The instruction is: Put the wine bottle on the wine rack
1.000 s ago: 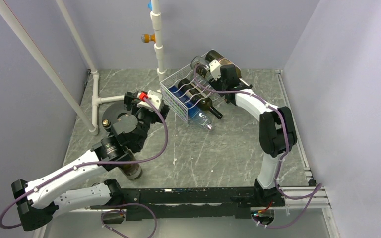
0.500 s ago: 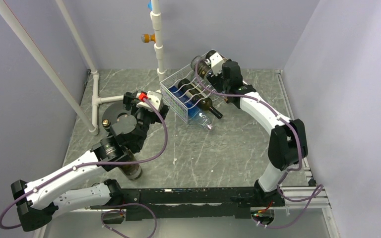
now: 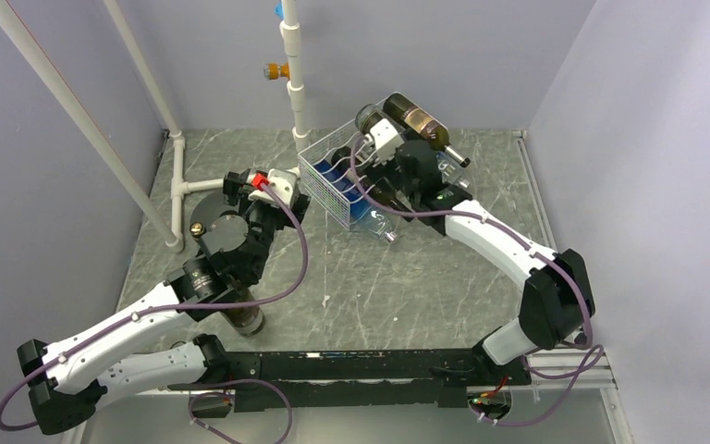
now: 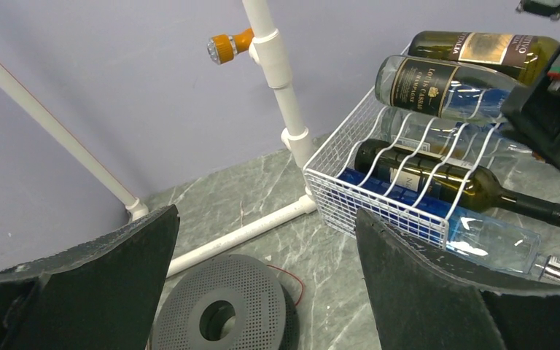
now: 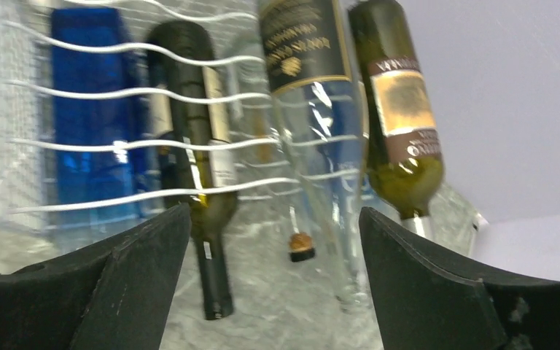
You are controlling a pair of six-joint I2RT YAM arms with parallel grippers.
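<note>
- Bottle (image 3: 419,120) lies on the rack's (image 3: 328,185) top cradle, far end.
- Right jaws spread, empty, near its neck — back away straight, no brushing it.
- Left jaws spread too, empty, well apart.

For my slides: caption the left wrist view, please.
Open left jaws frame the wine rack loaded with bottles, black spool nearby.

White wavy-wire wine rack (image 4: 335,200); olive-green wine bottle (image 4: 481,47) with tan label; clear bottle (image 4: 445,89) with black, gold-lettered label; dark green bottle (image 4: 481,191) with pale label; blue bottle (image 4: 401,204). Grey table (image 3: 407,287), white-veined marble pattern. Perforated dark grey spool (image 4: 255,292). White pipe (image 4: 273,58), orange cap (image 4: 226,47). Lilac walls (image 3: 425,55).
</note>
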